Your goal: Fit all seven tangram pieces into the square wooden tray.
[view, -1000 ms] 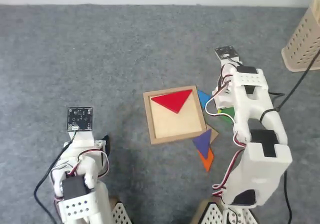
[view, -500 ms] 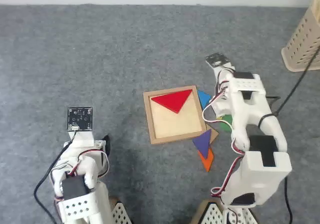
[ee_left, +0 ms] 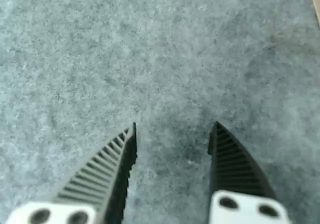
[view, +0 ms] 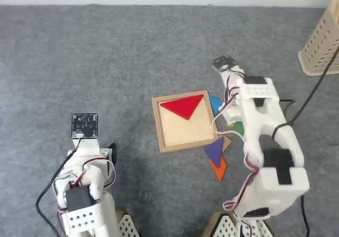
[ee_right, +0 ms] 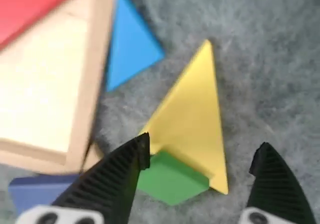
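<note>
Grey carpet is covering the table (view: 106, 57), with a pale wall running along the top edge of the high view and a beige perforated basket (view: 322, 38) standing at the upper right.

Near the middle of the frame the square wooden tray (view: 157, 126) is lying turned slightly off the frame's axes. Inside it the red triangle (view: 183, 106) is sitting with its long edge along the upper rim and its square corner pointing toward the tray's middle. The remaining floor of the tray is showing bare wood.

The other pieces are crowding the tray's right side. The blue triangle (view: 215, 103) is lying just beside the right rim near the upper corner. The purple triangle (view: 214, 150) is sitting off the lower right corner, one tip pointing up at it, and the orange piece (view: 219, 168) is touching it from below, its long axis running down the frame. The green piece (view: 239, 127) is peeking out beside the right arm (view: 265, 115), which is stretching up the right of the frame over these pieces.

The right gripper (ee_right: 203, 143) is hanging wide open over the yellow triangle (ee_right: 192, 119), holding nothing. That triangle's long axis is running roughly parallel to the tray's outer rim, its sharp tip pointing away from the gripper and its other end touching the green piece; I cannot tell whether they overlap.

The left arm (view: 82, 194) is sitting at the lower left, well apart from the tray, and the left gripper (ee_left: 175, 126) is gaping open over bare carpet. Open carpet is spreading left of and above the tray.
</note>
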